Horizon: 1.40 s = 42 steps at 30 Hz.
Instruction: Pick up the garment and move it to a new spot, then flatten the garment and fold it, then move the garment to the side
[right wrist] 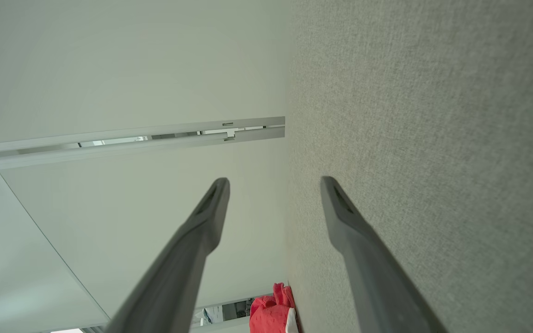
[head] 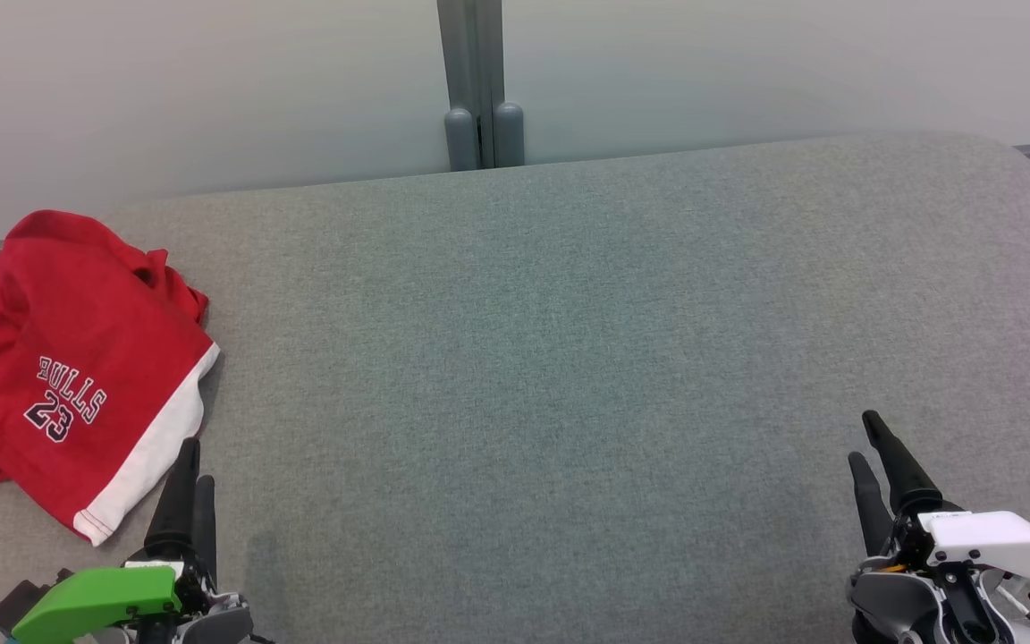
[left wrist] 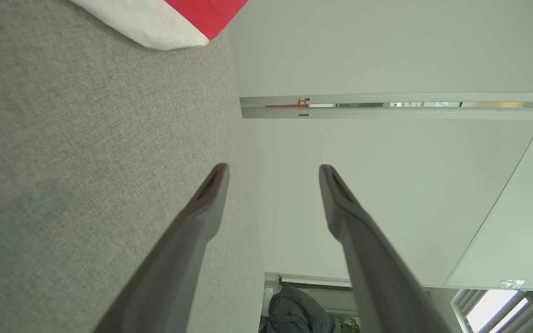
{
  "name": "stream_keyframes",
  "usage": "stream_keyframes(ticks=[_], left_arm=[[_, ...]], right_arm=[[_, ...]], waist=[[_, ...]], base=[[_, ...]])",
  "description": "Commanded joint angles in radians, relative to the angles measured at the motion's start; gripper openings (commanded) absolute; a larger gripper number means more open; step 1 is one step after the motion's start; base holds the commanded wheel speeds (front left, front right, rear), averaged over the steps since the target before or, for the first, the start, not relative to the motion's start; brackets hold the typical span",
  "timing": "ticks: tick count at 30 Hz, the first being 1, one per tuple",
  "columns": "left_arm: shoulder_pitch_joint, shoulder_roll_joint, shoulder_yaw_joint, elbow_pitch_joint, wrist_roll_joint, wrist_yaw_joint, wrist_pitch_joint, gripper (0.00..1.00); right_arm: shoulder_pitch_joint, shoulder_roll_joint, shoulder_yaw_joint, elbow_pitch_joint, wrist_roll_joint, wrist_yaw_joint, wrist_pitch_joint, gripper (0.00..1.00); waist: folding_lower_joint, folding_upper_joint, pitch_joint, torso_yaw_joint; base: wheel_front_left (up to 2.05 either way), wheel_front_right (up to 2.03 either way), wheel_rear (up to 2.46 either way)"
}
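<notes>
Left gripper low at the near-left corner, green cover over the wrist, both dark fingers pointing toward the far side. Jaws spread wide, nothing between them. Turned on its side, by the look of the left wrist view: one finger close above the grey cloth surface, the other higher, against the pale wall. Tips just to the right of the garment's white band, and apart from it in the wrist view.

Over to the right gripper, at the near-right corner with a white cover on the wrist. Fingers angled up and slightly left, toward the far side. Jaws wide apart here too, empty, and well away from the garment.

Now the garment: red, loosely crumpled, lying on the left end of the surface. "BULLS 23" printed in dark, white-edged lettering, facing up. Broad white band along its right edge, running diagonally down to a near corner with red stitching. Folds and a dark crease bunched at the far end, rumpled along the left side. Seen small and red in the right wrist view, far down the surface. Grey post against the wall at the far edge, middle.
</notes>
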<state>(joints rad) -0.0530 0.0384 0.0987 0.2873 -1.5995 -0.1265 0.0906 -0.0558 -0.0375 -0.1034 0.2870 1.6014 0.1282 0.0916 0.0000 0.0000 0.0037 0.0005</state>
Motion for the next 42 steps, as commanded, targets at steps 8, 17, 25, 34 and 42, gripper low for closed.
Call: stream_keyframes(ticks=[8, 17, 25, 34, 42], left_arm=[[-0.014, 0.005, -0.005, -0.051, 0.144, -0.001, -0.046, 1.00], [-0.009, 0.006, -0.010, -0.089, 0.324, -0.002, -0.084, 1.00], [0.006, 0.008, -0.026, -0.123, 0.519, 0.002, -0.123, 1.00], [0.016, 0.016, -0.045, -0.136, 0.697, 0.004, -0.152, 1.00], [0.027, 0.026, -0.069, -0.150, 0.850, 0.022, -0.179, 1.00]], right_arm=[[-0.007, -0.005, 0.021, -0.056, -0.112, 0.002, -0.047, 1.00], [-0.001, -0.007, 0.043, -0.092, -0.279, 0.002, -0.085, 1.00], [0.011, -0.008, 0.062, -0.123, -0.448, 0.003, -0.125, 1.00], [0.017, -0.009, 0.078, -0.141, -0.564, 0.003, -0.154, 1.00], [0.024, -0.010, 0.094, -0.158, -0.683, 0.003, -0.180, 1.00]], waist=[[0.0000, 0.0000, 0.002, 0.001], [0.0000, 0.0000, 0.002, 0.002], [0.0000, 0.0000, 0.000, 0.005], [0.0000, 0.0000, -0.001, 0.006], [0.0000, 0.0000, -0.002, 0.008]], base=[[0.00, 0.00, 0.00], [0.00, 0.00, 0.00], [0.00, 0.00, 0.00], [0.00, 0.00, 0.00], [0.00, 0.00, 0.00]])
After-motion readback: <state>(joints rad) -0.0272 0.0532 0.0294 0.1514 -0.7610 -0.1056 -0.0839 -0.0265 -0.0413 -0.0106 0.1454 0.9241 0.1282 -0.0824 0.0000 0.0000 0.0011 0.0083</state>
